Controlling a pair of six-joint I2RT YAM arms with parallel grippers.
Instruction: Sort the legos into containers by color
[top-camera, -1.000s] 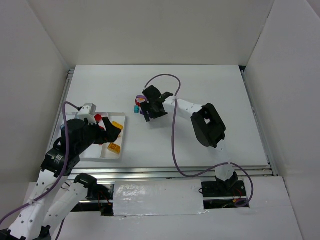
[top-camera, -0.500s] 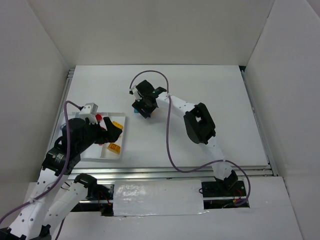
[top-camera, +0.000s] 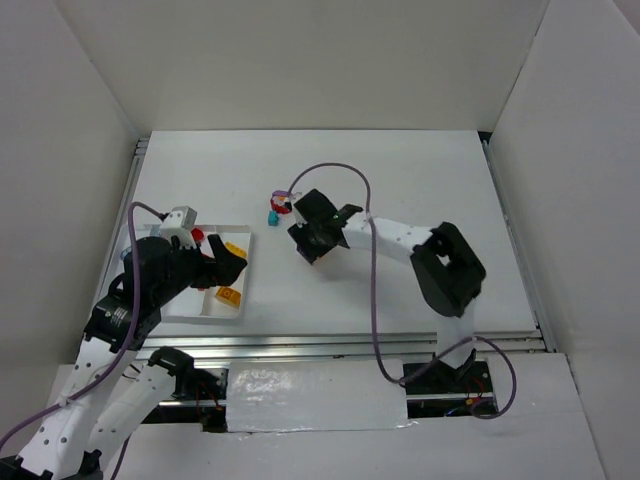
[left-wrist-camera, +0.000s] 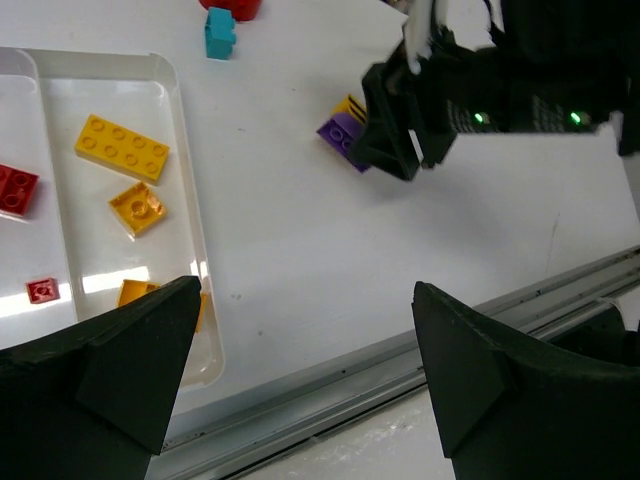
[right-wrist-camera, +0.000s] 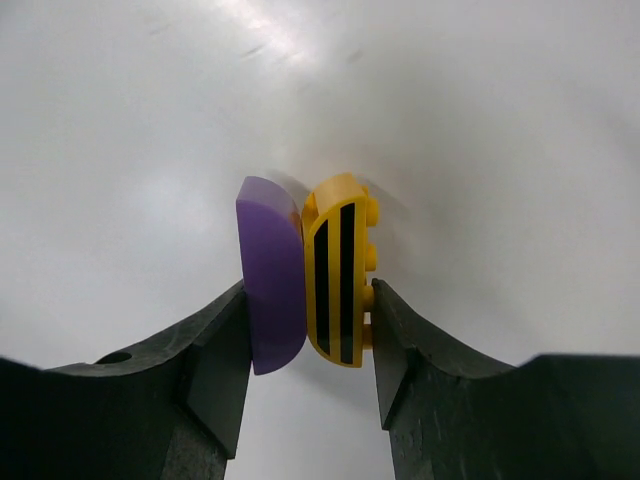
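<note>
At the left of the bench the white tray lies with the left pincer above its near end. Its jaws are spread as wide as they go, nothing between them. In the tray's right-hand compartment lie three yellow bricks, and two red bricks lie in the compartment to its left.

Beyond the tray's far right corner, loose on the bench, a teal brick sits just beside a red rounded piece.

Right of these, near the middle of the bench, the right pincer is clenched on two bricks pressed face to face. One finger bears on a purple brick with a curved back. The other finger bears on a yellow striped brick that has two black bars and studs pointing toward that finger. Whether this pair rests on the bench or hangs just clear of it cannot be told.
</note>
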